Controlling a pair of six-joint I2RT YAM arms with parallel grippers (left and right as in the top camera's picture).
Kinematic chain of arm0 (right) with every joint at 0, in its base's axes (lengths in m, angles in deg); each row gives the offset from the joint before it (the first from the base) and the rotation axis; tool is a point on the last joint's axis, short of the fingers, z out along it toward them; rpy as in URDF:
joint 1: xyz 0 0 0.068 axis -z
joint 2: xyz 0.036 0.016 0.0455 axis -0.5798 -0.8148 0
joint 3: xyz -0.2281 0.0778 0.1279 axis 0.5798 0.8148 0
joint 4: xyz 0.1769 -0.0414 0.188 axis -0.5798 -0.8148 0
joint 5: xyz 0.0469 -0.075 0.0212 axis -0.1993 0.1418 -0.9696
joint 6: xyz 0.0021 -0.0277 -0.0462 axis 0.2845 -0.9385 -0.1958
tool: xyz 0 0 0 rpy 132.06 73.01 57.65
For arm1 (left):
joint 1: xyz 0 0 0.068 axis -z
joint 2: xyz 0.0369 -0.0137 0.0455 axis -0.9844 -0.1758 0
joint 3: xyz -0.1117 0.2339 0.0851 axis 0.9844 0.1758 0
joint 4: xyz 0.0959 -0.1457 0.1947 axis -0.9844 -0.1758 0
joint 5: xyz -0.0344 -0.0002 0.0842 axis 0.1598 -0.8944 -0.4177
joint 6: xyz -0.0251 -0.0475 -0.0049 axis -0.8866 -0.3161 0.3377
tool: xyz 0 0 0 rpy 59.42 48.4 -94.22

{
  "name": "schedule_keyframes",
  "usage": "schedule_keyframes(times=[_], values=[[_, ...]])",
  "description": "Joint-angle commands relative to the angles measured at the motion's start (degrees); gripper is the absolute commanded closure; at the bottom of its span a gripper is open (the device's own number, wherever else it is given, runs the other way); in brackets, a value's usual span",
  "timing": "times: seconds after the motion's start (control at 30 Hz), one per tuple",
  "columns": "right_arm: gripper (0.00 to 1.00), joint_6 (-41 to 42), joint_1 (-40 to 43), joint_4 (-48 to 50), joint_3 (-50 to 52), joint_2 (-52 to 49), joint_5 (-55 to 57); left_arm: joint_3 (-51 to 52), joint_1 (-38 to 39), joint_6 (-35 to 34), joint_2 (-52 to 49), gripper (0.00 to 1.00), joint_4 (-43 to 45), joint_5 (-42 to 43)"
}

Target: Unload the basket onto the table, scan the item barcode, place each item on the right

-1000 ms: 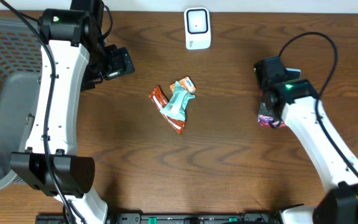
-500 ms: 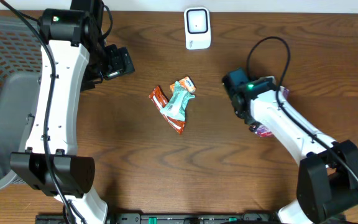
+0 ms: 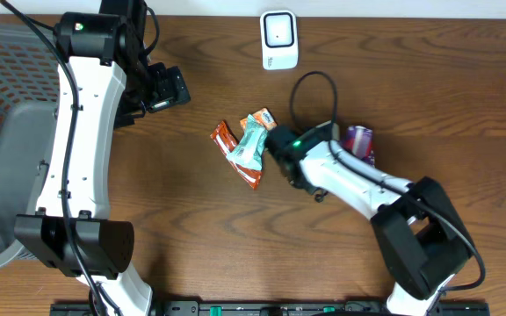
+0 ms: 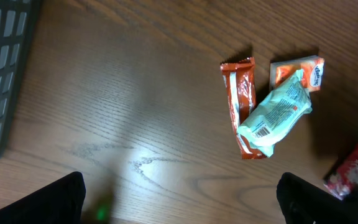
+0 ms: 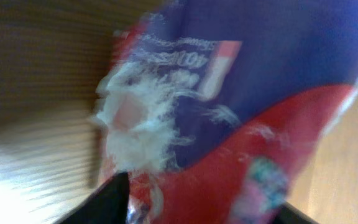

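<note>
— Which arm takes the scan?

— The left gripper [image 4: 182, 202] gapes wide and empty, far left. The scanner [image 3: 279, 39] sits far centre. The purple-red packet [image 3: 358, 140] lies right of it and nearer, at the right gripper [image 5: 197, 208]. I cannot tell if those jaws grip it. I'd judge the right arm is closer.

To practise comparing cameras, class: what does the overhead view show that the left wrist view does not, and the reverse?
Only overhead: the white scanner and the left arm. Only left wrist: a barcode-like label on the teal packet. Both: that packet lying over the brown wrapper, beside the orange packet, on the wooden table.
</note>
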Motion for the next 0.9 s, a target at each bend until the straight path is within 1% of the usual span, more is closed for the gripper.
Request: schedule_keyframes(times=[0.0, 0.03, 0.07, 0.1, 0.17, 0.3, 0.37, 0.6, 0.7, 0.77, 0.87], values=[[0.22, 1.1, -4.3, 1.0, -2.2, -0.7, -4.7, -0.1, -0.2, -0.1, -0.5, 0.02, -0.3, -0.3], [0.06, 0.8, -5.8, 1.0, -4.3, -0.7, -4.7, -0.1, -0.2, -0.1, -0.5, 0.02, -0.3, -0.3], [0.02, 0.5, -6.4, 0.5, -6.1, -0.7, -4.8, -0.1, -0.2, -0.1, -0.5, 0.02, -0.3, -0.3], [0.01, 0.2, -6.8, 0.0, -7.8, -0.7, -5.2, -0.1, -0.2, -0.1, -0.5, 0.02, -0.3, -0.3], [0.01, -2.1, -6.9, -0.9, -12.0, -0.7, -7.5, -0.1, -0.2, -0.1, -0.5, 0.02, -0.3, -0.3], [0.01, -9.3, -6.3, -2.9, -20.0, -0.7, -13.9, -0.1, -0.2, -0.1, -0.5, 0.02, -0.3, -0.3], [0.01, -10.9, -5.8, -4.2, -22.6, -0.7, -15.2, -0.1, -0.2, -0.1, -0.5, 0.02, -0.3, -0.3], [0.01, -11.5, -3.8, -6.9, -23.4, -0.7, -15.7, -0.1, -0.2, -0.1, -0.5, 0.02, -0.3, -0.3], [0.01, -11.5, -3.5, -6.5, -23.4, -0.7, -19.4, -0.1, -0.2, -0.1, -0.5, 0.02, -0.3, -0.3], [0.01, -11.5, -3.5, -5.3, -23.1, -0.7, -24.3, -0.1, -0.2, -0.1, -0.5, 0.02, -0.3, -0.3], [0.01, -11.5, -3.5, -4.0, -22.7, -0.7, -26.8, -0.1, -0.2, -0.1, -0.5, 0.02, -0.3, -0.3]])
